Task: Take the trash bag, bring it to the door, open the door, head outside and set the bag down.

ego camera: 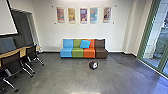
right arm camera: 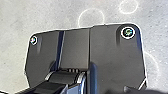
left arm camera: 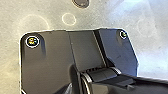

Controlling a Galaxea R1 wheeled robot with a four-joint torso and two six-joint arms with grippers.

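In the head view, a small dark rounded object with a white patch, which may be the trash bag (ego camera: 93,65), lies on the floor in front of the sofa. Glass doors with green frames (ego camera: 151,30) stand at the right, and pale paving shows through them. In both wrist views the robot's own dark plate and jointed bar lie over pale floor; whether the grippers are open or shut I cannot tell.
A sofa of blue, green, orange and brown seats (ego camera: 77,52) stands by the back wall, a blue cushion (ego camera: 85,44) on it. Black chairs (ego camera: 11,62) line a wooden table (ego camera: 22,52) at the left. Grey floor (ego camera: 65,77) spreads ahead.
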